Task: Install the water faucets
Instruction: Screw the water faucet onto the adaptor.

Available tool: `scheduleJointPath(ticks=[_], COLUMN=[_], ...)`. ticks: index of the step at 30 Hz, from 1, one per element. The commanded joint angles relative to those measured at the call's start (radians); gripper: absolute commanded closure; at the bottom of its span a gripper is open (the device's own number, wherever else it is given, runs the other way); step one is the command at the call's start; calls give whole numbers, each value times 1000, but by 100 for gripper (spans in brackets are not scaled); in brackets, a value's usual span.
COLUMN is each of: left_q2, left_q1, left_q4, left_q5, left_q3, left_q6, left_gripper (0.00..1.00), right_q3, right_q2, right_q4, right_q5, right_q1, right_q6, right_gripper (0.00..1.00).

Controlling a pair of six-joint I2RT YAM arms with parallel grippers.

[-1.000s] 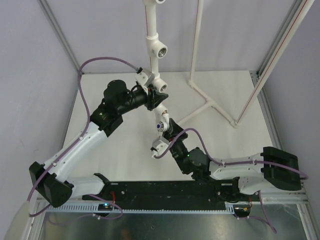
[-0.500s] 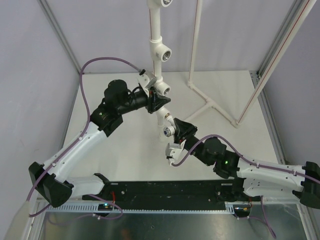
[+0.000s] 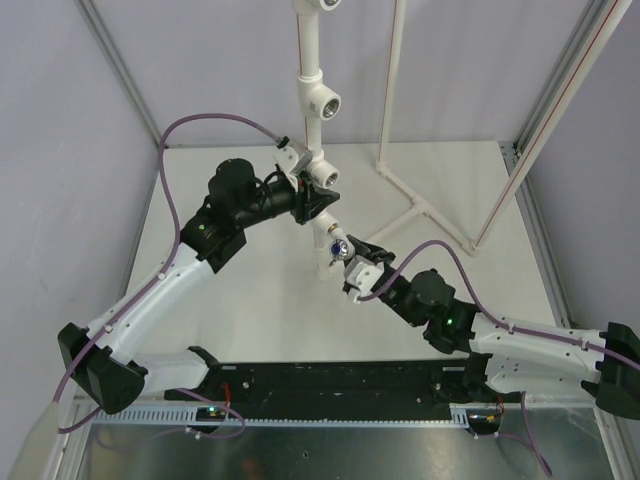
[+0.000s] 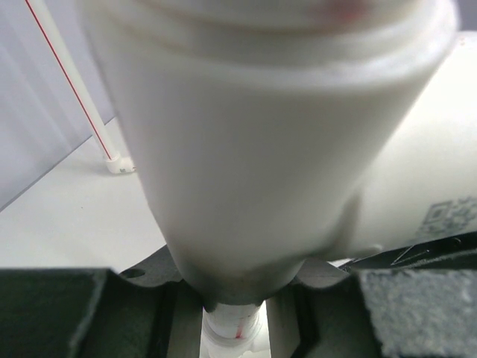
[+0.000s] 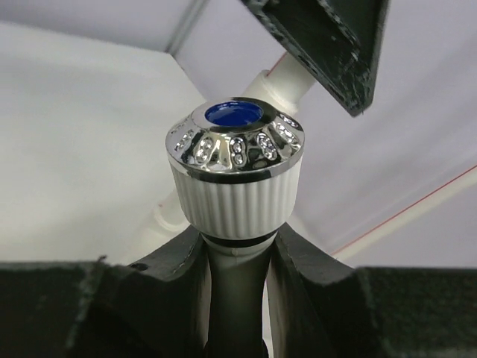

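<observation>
From the table's [image 3: 240, 300] near edge, the right arm reaches in from 4 o'clock toward the middle. The right gripper [image 3: 347, 256] is pinched on the neck of a water faucet [image 5: 235, 175]. In its wrist view the black fingers [image 5: 305, 280] press on both sides just under the ribbed white knob, whose chrome crown and blue centre face the camera. From above, the faucet sits just at 3 o'clock of the lower stretch of the upright white pipe frame [image 3: 311, 50]; whether its threaded end touches the pipe cannot be told. A little farther, at 12 o'clock of the faucet, the left gripper [image 3: 318, 203], coming in from 8 o'clock, is clamped around the pipe itself. Beyond it, higher up the pipe, a tee socket [image 3: 326, 100] opens toward 4 o'clock.
</observation>
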Motion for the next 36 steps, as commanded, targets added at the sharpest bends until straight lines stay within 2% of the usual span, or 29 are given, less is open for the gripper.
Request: scheduleJointPath(ticks=[1,6,11,15,19,26,36], left_q2=[18,17,15,12,5,2,0], left_q1=[-94,-96,-95,-95,-91,-81,-74], left_q4=[-177,-182,-187,-196,-206,-217,-221], left_q5=[198,197,197,196,181,167,163], left_q3=[16,17,19,19,21,22,20], left_q6=[-89,-85,-79,-67,-54,-41,-27], left_gripper=[100,100,100,100,100,100,100], right_q3=[4,-58,-87,-89,-89,-90,-99], right_q2=[20,39,50,39,14,-12,2], right_q4=[110,222,255,218,152,49,24], right_q5=[-129,-55,23,90,139,175,190], right_q1=[-22,-23,-25,-17,-7,0,8], right_q6=[452,793,1092,1347,1531,1887,2425], right_gripper=[100,100,100,100,100,100,100])
